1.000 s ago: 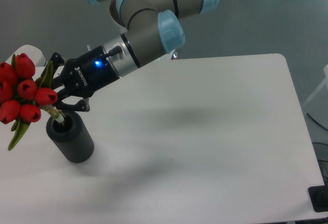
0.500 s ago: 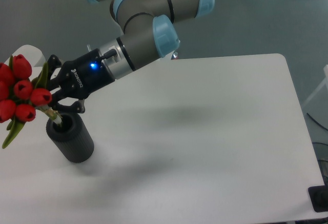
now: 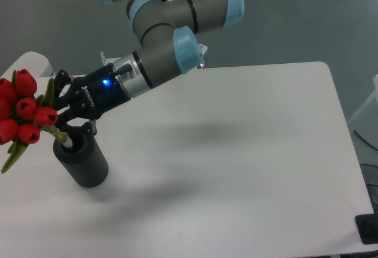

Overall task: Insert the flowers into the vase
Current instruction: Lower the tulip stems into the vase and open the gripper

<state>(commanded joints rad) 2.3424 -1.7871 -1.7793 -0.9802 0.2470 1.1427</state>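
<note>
The flowers (image 3: 22, 115), a bunch of red tulip buds with green leaves, lean out to the left at the table's left edge. Their pale stems (image 3: 61, 137) end above the mouth of the vase (image 3: 81, 159), a matte black cylinder standing upright on the white table (image 3: 236, 163). My gripper (image 3: 62, 109) sits just above the vase's rim, reaching in from the right, its black fingers shut on the stems below the buds.
The arm stretches from the top centre down to the left over the table's back edge. A dark object (image 3: 369, 228) pokes in at the lower right corner. Grey floor lies behind the table.
The gripper and the bunch have shifted a little left and down, bringing the stems closer to the vase. The vase has stayed in place.
</note>
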